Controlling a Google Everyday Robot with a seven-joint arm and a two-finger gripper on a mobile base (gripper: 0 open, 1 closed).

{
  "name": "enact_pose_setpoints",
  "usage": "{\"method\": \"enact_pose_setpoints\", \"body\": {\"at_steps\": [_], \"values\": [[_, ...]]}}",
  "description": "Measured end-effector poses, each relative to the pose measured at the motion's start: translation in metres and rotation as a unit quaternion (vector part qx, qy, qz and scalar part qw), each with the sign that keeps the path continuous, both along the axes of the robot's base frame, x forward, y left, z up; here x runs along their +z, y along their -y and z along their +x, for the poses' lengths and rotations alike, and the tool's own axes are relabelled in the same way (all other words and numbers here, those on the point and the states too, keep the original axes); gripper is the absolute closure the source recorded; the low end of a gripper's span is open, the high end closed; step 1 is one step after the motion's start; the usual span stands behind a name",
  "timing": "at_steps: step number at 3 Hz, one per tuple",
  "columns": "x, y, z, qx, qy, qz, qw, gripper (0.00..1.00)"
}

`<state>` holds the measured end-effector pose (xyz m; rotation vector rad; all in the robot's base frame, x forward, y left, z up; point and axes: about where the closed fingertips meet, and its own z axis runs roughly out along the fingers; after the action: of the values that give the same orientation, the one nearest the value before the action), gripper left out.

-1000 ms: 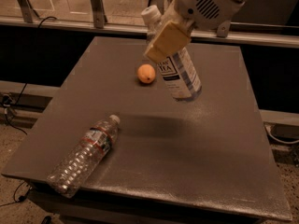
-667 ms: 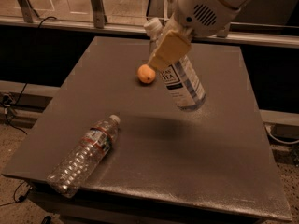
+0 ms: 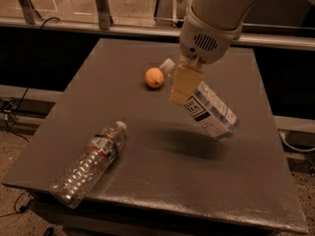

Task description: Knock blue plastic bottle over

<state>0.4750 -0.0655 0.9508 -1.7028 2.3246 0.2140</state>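
On the right half of the table (image 3: 162,186), the blue plastic bottle (image 3: 212,113), clear bluish with white cap and "TEA" label, is leaning steeply. The tool (image 3: 185,88) is covering its upper part; it is gripping the bottle.

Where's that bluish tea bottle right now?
Centre of camera view: the blue plastic bottle leans steeply, right of the orange fruit, the claw against its upper part.

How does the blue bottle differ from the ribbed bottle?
The blue plastic bottle is smooth and tilted, with the gripper at its neck; the ribbed bottle is crinkled and lies flat. Its label is red-and-white, the blue bottle's white-and-dark. Both are clear plastic.
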Motion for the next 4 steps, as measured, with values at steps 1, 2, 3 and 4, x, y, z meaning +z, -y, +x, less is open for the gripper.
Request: {"method": "enact_pose_setpoints", "body": {"at_steps": [1, 2, 3, 4], "values": [[-0.029, 0.009, -0.006, 0.012, -0.036, -0.076, 0.9964, 1.00], [-0.057, 0.010, -0.015, 0.029, -0.065, -0.118, 0.9905, 0.82], [-0.081, 0.006, -0.026, 0.050, -0.086, -0.143, 0.9847, 0.58], [-0.094, 0.004, -0.033, 0.063, -0.098, -0.156, 0.9809, 0.36]]}}
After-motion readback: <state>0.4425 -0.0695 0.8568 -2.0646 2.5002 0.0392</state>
